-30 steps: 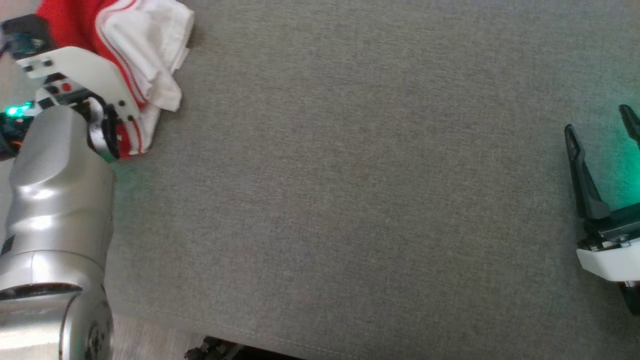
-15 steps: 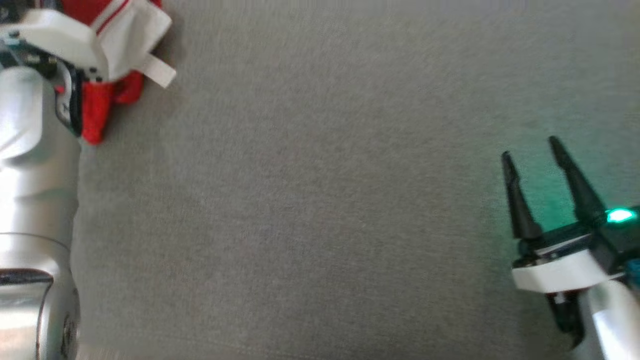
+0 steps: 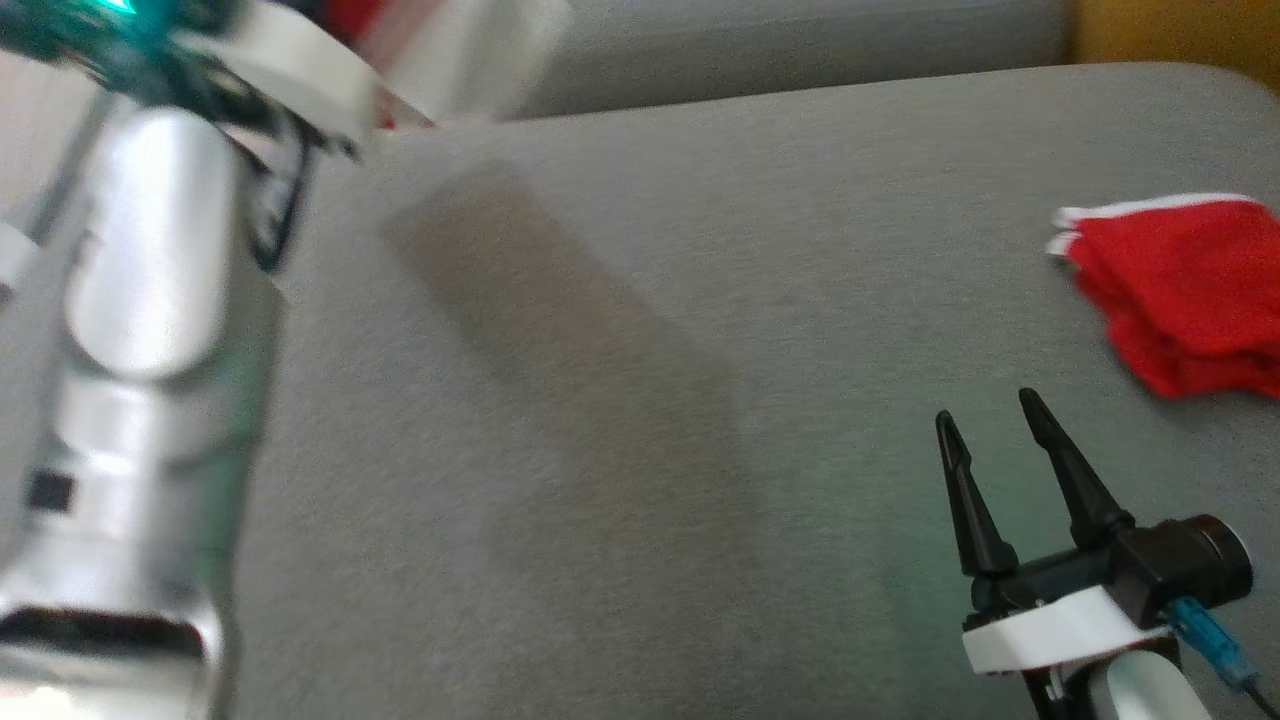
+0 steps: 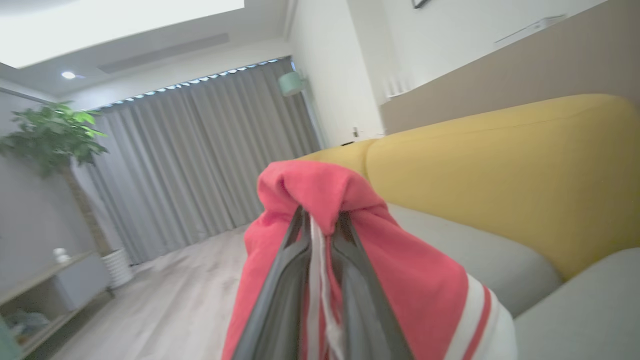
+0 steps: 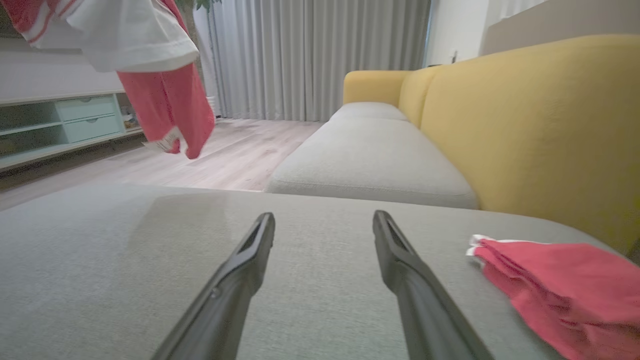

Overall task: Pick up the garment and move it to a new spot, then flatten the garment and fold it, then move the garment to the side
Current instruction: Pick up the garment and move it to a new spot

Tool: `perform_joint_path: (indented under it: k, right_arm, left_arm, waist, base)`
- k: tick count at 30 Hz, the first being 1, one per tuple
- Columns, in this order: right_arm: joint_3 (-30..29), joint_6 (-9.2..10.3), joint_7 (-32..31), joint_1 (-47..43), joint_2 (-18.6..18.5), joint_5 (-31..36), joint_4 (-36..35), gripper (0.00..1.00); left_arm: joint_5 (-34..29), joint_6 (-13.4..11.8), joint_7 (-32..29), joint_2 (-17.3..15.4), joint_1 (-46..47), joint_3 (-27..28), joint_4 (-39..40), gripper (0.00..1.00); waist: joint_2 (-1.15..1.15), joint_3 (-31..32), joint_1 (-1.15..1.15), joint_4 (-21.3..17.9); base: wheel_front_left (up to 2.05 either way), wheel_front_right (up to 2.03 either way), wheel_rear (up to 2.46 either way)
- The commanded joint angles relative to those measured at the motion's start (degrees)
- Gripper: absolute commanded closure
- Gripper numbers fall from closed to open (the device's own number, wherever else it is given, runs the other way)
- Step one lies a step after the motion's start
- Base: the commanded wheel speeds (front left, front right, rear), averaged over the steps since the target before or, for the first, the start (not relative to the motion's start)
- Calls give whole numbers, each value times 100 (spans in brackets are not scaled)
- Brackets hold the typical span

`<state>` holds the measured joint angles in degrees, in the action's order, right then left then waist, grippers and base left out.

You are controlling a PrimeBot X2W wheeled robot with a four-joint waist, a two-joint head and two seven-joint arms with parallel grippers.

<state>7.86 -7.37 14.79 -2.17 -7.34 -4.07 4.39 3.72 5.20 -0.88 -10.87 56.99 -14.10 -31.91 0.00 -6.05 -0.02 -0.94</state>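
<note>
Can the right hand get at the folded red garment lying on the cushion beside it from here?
Probably yes. The right hand is open, low over the grey cushion, and the folded red garment lies just to its right with only cushion between them.

I count 2 garments: 1 red-and-white garment (image 4: 310,185) and 1 folded red garment (image 3: 1180,290). I have 2 grippers, my left gripper (image 4: 321,220) and my right gripper (image 3: 985,407), each with 2 fingers, so 4 fingers in all. Around them I see 2 grey seat cushions (image 5: 370,160), 1 potted plant (image 4: 50,140) and 2 drawers (image 5: 85,102).
</note>
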Motion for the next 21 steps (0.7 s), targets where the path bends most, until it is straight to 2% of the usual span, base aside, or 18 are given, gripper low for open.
perform_joint_path:
  k: [1,5,10,14,15,16,17,21]
  right_arm:
    - [69,-12,21,28,16,40,-203,0]
    - [85,-12,21,47,73,41,-230,0]
    - [175,-12,21,140,166,-5,-228,0]
    - [319,-12,21,283,259,-66,-118,0]
    - [372,-12,21,325,279,-86,-71,0]
    - [421,-12,21,360,296,-104,-20,0]
    - [461,-12,21,386,309,-114,29,0]
    - [383,-12,21,372,348,-181,174,0]
  left_arm:
    - [135,21,-207,-56,-198,57,524,100]
    - [343,-65,-444,245,-956,-54,919,100]
    - [494,-98,-330,528,-1777,-328,787,100]
    - [622,-60,263,717,-2365,-741,76,100]
    - [596,-60,439,737,-2465,-865,-174,97]
    - [452,-128,622,746,-2532,-1024,-431,11]
    - [291,-261,863,752,-2582,-1155,-653,0]
    - [504,-645,1482,792,-2887,-1268,-1065,0]
  waist:
    - [0,510,2,-799]
    - [0,403,2,-1168]
    - [0,124,2,-1411]
    - [0,-219,2,-1492]
    - [0,-278,2,-1507]
    - [0,-315,2,-1510]
    - [0,-333,2,-1503]
    - [0,-306,2,-1239]
  base:
    - [0,0,0]
    - [0,0,0]
    - [0,0,0]
    - [0,0,0]
    - [0,0,0]
    - [0,0,0]
    - [0,0,0]
    - [0,0,0]
